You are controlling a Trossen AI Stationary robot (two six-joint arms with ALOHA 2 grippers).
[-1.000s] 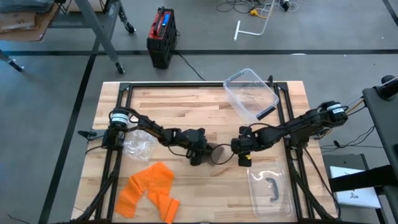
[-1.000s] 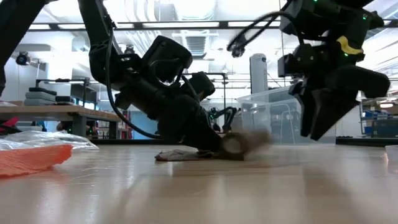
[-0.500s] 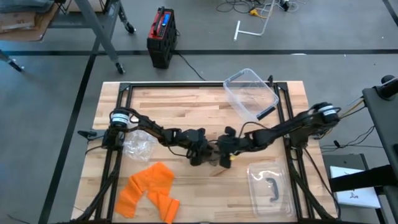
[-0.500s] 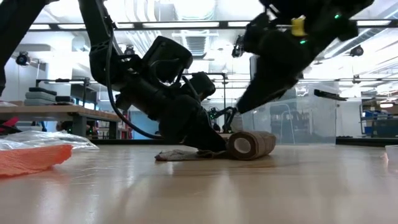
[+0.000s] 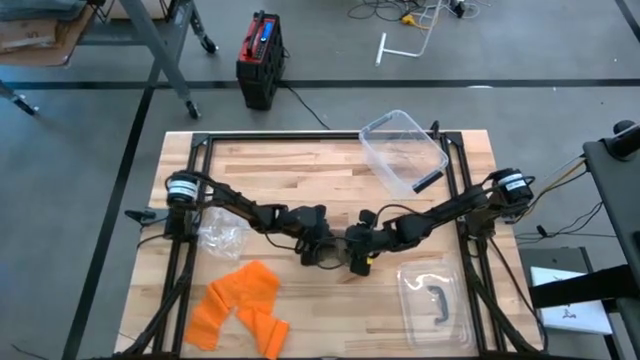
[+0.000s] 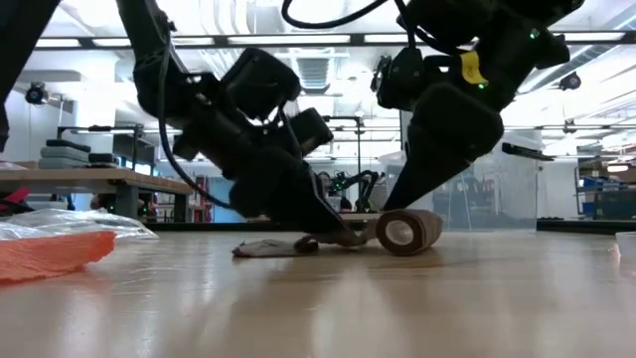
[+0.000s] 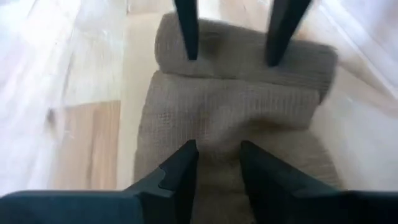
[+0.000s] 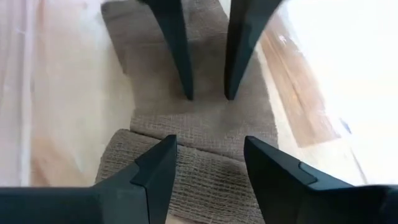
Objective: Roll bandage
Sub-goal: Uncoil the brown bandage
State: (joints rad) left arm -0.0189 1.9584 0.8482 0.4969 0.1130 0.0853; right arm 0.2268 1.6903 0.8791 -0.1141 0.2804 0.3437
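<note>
High view: the two grippers are seen meeting near the centre of the table (image 5: 300,170), the left gripper (image 5: 322,252) at about nine o'clock of the meeting point and the right gripper (image 5: 358,256) at about three o'clock, with the bandage (image 5: 340,249) between them and mostly hidden under them. From table height, a brown roll (image 6: 408,231) is seen lying on its side on the wood, with a flat tail (image 6: 273,248) of cloth trailing from it at nine o'clock. The tail is being left by the left gripper (image 6: 333,234), which is lifting and whose fingers are set a little apart and opening, without clamping the cloth, as the left wrist view shows (image 7: 214,163). The roll is touched from above by the right gripper (image 6: 397,214), whose fingers stand somewhat wider and straddle its top rather than close on it; nothing is seen to be gripped. The task is judged to be partly done: several turns are already wound into a firm cylinder, while a stretch of flat bandage (image 8: 199,124) is left unrolled between the two grippers. An orange cloth (image 5: 240,305) lies at seven o'clock, untouched.
</note>
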